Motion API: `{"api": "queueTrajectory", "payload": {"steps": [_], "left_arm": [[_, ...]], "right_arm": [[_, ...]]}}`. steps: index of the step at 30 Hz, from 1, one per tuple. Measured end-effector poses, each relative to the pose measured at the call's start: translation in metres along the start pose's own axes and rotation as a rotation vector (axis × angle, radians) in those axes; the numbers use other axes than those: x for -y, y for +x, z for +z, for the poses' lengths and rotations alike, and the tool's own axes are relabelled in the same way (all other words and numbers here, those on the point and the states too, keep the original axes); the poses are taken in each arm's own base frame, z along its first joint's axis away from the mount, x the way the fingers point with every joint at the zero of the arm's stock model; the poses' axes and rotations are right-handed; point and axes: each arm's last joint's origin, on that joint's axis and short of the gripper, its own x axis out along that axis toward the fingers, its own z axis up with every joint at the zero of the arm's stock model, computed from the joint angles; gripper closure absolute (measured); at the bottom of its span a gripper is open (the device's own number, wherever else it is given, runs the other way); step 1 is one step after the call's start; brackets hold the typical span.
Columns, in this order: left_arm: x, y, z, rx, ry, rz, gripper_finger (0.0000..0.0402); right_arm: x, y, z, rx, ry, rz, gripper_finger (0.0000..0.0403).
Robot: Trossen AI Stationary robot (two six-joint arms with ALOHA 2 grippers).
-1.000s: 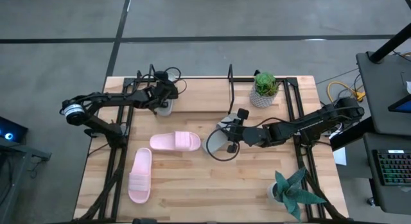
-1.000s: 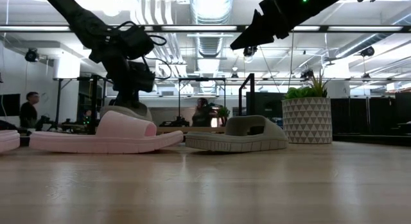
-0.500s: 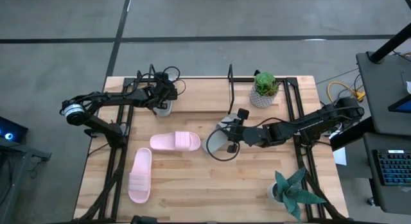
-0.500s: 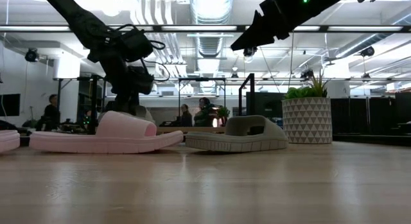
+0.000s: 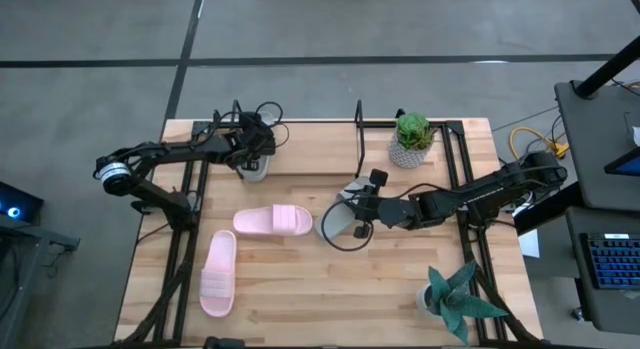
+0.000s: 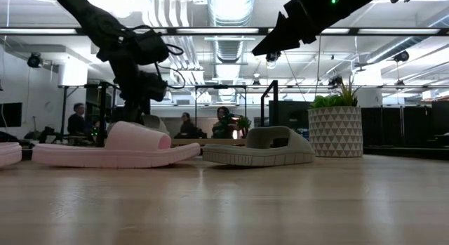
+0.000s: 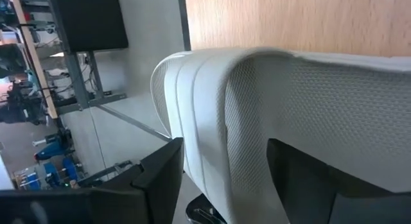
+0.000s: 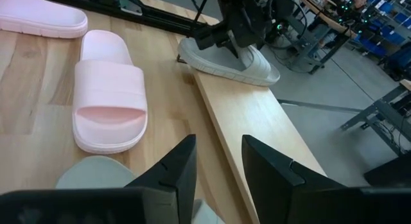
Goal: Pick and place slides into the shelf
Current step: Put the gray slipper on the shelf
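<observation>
One grey slide (image 5: pixel 257 170) lies on the shelf's light wood base (image 8: pixel 257 131), by the left upright loop (image 5: pixel 240 117). My left gripper (image 5: pixel 251 151) is open above it, a finger on each side of its strap. A second grey slide (image 5: pixel 335 221) rests sole-down mid-table. My right gripper (image 5: pixel 353 211) hovers open over that slide's right end, clear of it. Two pale pink slides (image 5: pixel 273 221) (image 5: pixel 218 273) lie flat on the table's left half. My left gripper comes at the grey slide from above, its fingers (image 7: pixel 160 179) standing on either side of the wide strap (image 7: pixel 257 89). I cannot tell whether they touch the strap. The slide lies with its sole on the shelf's base.
A potted plant (image 5: pixel 411 137) in a patterned pot stands at the far right by the shelf's right loop (image 5: pixel 359 124). Another plant (image 5: pixel 455 299) stands at the near right corner. Black side rails (image 5: pixel 180 239) (image 5: pixel 465 189) run along both table sides. People move in the room behind.
My left gripper has opened at the grey slide on the shelf and barely moved. The slide has stayed where it lay.
</observation>
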Motion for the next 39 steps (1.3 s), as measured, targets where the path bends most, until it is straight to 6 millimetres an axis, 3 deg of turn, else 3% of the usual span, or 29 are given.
{"api": "queueTrajectory", "payload": {"steps": [11,23,30,39], "left_arm": [[-0.014,-0.016,0.006,-0.003,0.017,-0.049,0.0194],[-0.020,-0.048,0.012,0.091,-0.015,-0.053,0.0194],[-0.017,-0.085,0.015,0.250,-0.060,-0.045,0.0194],[-0.014,-0.159,0.003,0.548,-0.154,-0.020,0.0194]], "right_arm": [[0.000,0.000,-0.001,-0.001,-0.001,0.000,0.0289],[0.000,0.000,-0.002,-0.005,-0.019,0.001,0.0289],[0.000,0.000,-0.002,-0.005,-0.019,0.001,0.0289],[0.000,0.000,-0.002,-0.006,-0.028,0.000,0.0289]]}}
